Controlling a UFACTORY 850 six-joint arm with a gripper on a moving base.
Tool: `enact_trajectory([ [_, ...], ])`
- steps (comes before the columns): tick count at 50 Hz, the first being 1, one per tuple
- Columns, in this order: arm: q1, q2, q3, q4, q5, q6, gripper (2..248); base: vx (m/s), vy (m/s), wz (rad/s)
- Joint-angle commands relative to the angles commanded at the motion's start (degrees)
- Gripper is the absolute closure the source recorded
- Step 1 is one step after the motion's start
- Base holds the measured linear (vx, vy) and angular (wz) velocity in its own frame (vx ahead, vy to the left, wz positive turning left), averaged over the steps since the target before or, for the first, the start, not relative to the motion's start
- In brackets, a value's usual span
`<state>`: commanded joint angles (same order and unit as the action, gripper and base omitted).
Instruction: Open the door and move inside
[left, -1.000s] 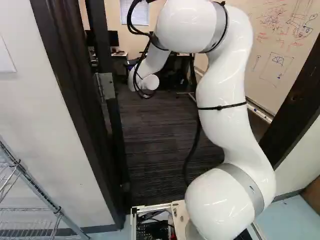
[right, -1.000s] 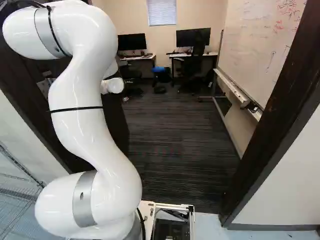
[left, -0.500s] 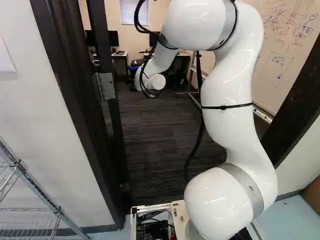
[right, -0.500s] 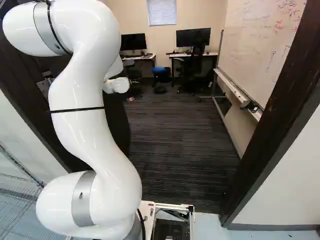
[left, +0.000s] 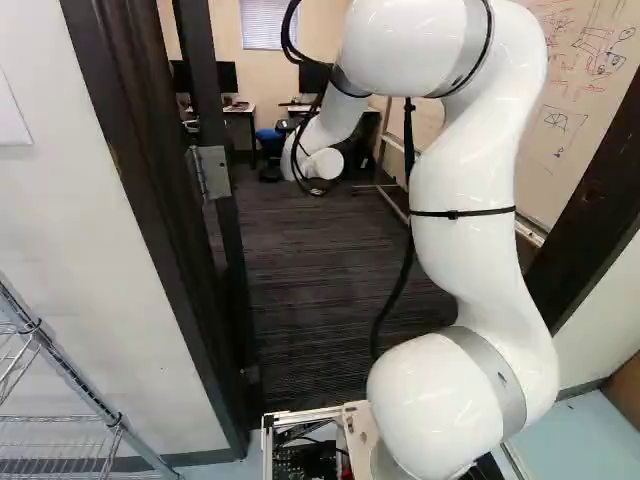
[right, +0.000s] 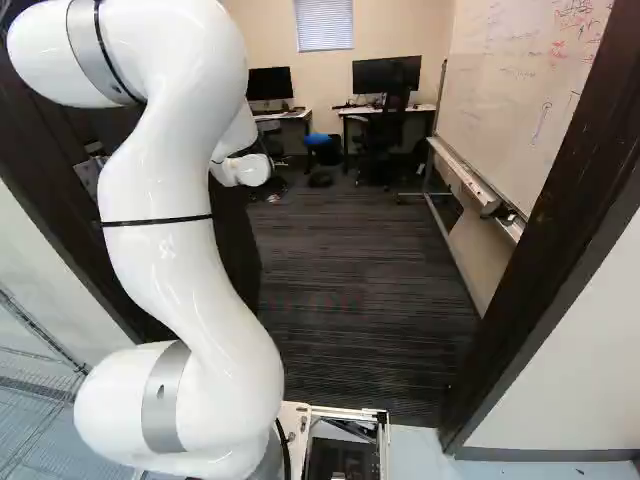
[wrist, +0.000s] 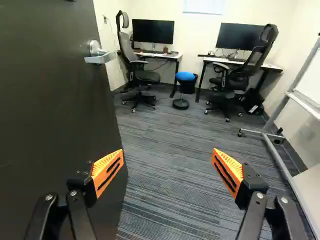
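In the wrist view the dark door (wrist: 50, 110) stands swung open into the room, beside my gripper (wrist: 167, 152). Its silver lever handle (wrist: 100, 57) is ahead of the gripper, on the door's far part. The orange-padded fingers are spread wide and open, with nothing held; carpet shows between them. One finger overlaps the door in view; whether it touches cannot be told. In the left base view a metal hinge (left: 214, 172) shows on the door's edge. The gripper itself is hidden in both base views.
A dark door frame borders the doorway, its right post (right: 545, 230) beside a whiteboard (right: 520, 90) on a wheeled stand. Desks with monitors (wrist: 153, 31), office chairs (wrist: 142, 75) and a blue stool (wrist: 185, 76) stand deeper inside. A wire rack (left: 60, 370) is left of the doorway.
The arm's upper part and wrist have swung to the right in both base views, away from the hinge side. The base and doorway have not shifted.
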<state>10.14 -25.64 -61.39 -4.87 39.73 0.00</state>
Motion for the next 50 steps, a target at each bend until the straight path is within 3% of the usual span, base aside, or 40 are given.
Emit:
enact_trajectory([
  [16,-2.31,0.78,0.98,0.0,0.0,0.0,3,0.0,0.0,0.0],
  [50,-2.8,3.32,4.42,0.3,0.64,0.0,3,0.0,0.0,0.0],
])
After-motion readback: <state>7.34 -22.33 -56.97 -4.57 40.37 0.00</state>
